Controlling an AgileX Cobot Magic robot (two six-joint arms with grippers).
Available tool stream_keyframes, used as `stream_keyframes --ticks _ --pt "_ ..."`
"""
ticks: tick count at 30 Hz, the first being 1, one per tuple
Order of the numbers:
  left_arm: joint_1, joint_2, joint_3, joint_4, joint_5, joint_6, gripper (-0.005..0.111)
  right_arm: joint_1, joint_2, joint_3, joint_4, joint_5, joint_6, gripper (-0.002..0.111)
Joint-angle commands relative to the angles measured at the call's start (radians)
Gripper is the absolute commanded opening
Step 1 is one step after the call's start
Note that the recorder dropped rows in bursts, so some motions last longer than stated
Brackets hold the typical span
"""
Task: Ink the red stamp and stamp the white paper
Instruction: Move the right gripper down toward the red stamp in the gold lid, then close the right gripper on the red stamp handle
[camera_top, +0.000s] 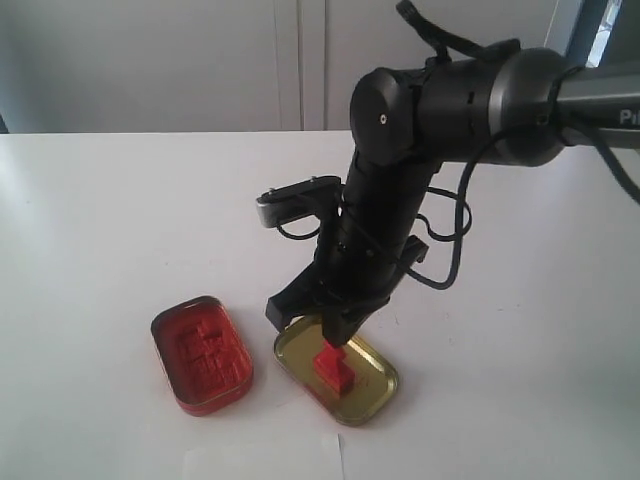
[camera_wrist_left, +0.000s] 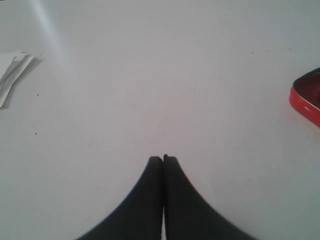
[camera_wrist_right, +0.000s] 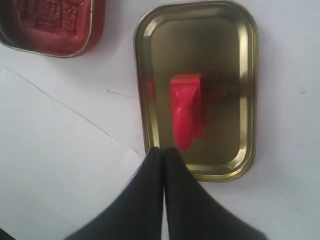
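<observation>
The red stamp (camera_top: 335, 372) (camera_wrist_right: 186, 116) sits inside an open gold tin lid (camera_top: 385, 385) (camera_wrist_right: 248, 100), handle end toward my right gripper. My right gripper (camera_top: 335, 338) (camera_wrist_right: 164, 150) hangs just above the stamp's handle, near the middle of the lid. It is shut, and nothing shows between its fingers. The white paper (camera_top: 262, 464) (camera_wrist_right: 60, 150) lies flat on the table in front of the tins; no stamp mark is visible on it. My left gripper (camera_wrist_left: 163, 158) is shut over bare tabletop and is out of the exterior view.
The red ink pad tin (camera_top: 202, 352) (camera_wrist_right: 50, 25) lies open just left of the gold lid; its edge (camera_wrist_left: 306, 100) shows in the left wrist view. Folded white paper scraps (camera_wrist_left: 12, 75) lie farther off. The right arm (camera_top: 400, 180) leans over the tins.
</observation>
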Motion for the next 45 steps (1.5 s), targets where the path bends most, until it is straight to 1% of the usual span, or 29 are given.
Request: stream_keyframes --ticks 1,11,13,14,16,18,33,45 --pt "-0.004 -0.005 -0.001 -0.012 0.002 0.0 0.0 0.01 0.018 -0.009 -0.032 0.001 0.027 0.0" --pt "-0.004 -0.005 -0.001 -0.012 0.002 0.0 0.0 0.013 0.029 -0.009 -0.09 -0.038 0.052 0.001" --pt "-0.004 -0.005 -0.001 -0.012 0.002 0.0 0.0 0.013 0.029 -0.009 -0.091 -0.051 0.059 0.008" --pt "-0.004 -0.005 -0.001 -0.012 0.002 0.0 0.0 0.013 0.029 -0.009 -0.091 -0.055 0.064 0.016" --pt "-0.004 -0.005 -0.001 -0.012 0.002 0.0 0.0 0.013 0.03 -0.009 -0.091 -0.058 0.065 0.027" --pt "-0.004 -0.005 -0.001 -0.012 0.002 0.0 0.0 0.013 0.033 -0.009 -0.091 -0.069 0.065 0.033" --pt "-0.004 -0.005 -0.001 -0.012 0.002 0.0 0.0 0.013 0.136 -0.009 -0.059 -0.085 0.066 0.034" --pt "-0.004 -0.005 -0.001 -0.012 0.002 0.0 0.0 0.013 0.158 -0.009 -0.051 -0.107 0.075 0.034"
